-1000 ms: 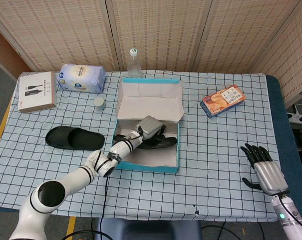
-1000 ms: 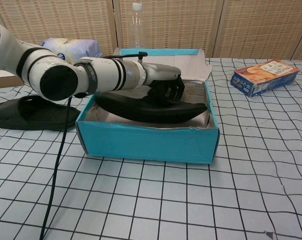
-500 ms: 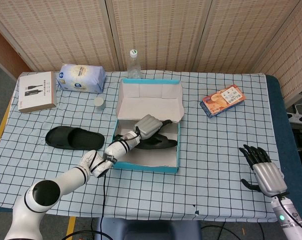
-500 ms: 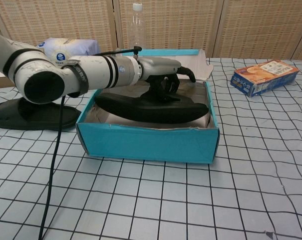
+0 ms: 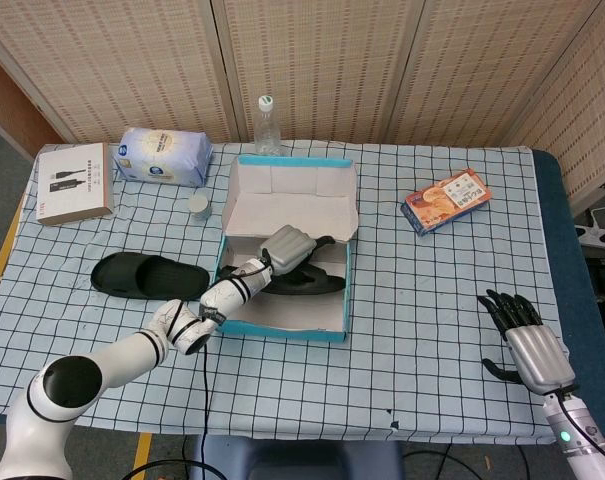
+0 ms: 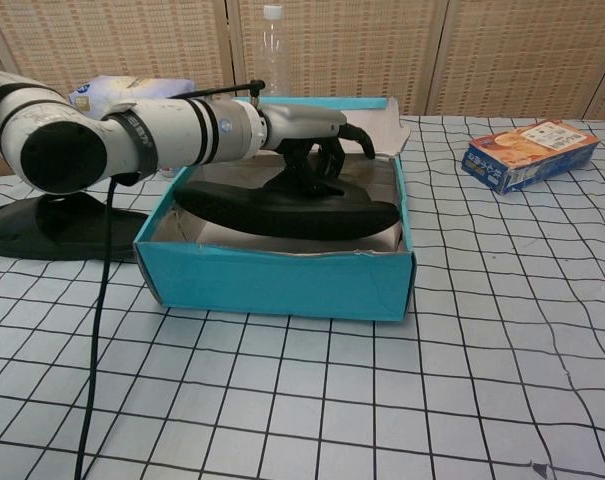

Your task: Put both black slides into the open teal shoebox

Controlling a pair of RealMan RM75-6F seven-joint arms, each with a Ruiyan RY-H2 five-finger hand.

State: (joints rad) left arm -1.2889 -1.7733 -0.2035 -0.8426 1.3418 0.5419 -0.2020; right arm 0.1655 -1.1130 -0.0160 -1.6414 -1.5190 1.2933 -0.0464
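Observation:
The open teal shoebox (image 5: pixel 250 327) (image 6: pixel 277 286) stands mid-table with its lid (image 5: pixel 290 203) up at the back. One black slide (image 5: pixel 304 284) (image 6: pixel 282 214) lies lengthwise inside it. My left hand (image 5: pixel 287 245) (image 6: pixel 304 135) reaches into the box from the left, and its fingers curl down around that slide's strap. The other black slide (image 5: pixel 147 275) (image 6: pixel 52 225) lies on the checked cloth to the left of the box. My right hand (image 5: pixel 527 338) hovers at the table's near right edge, far from the box, fingers apart and holding nothing.
A water bottle (image 5: pixel 269 125) (image 6: pixel 272 50) stands behind the box. At the back left lie a white packet (image 5: pixel 164 157) and a flat carton (image 5: pixel 74 182), with a small cup (image 5: pixel 199 206) near the box. A snack box (image 5: pixel 447 200) (image 6: pixel 527 153) is to the right.
The shoebox, with the slide in it, has slid left along the cloth together with my left hand. My right hand has stayed where it was.

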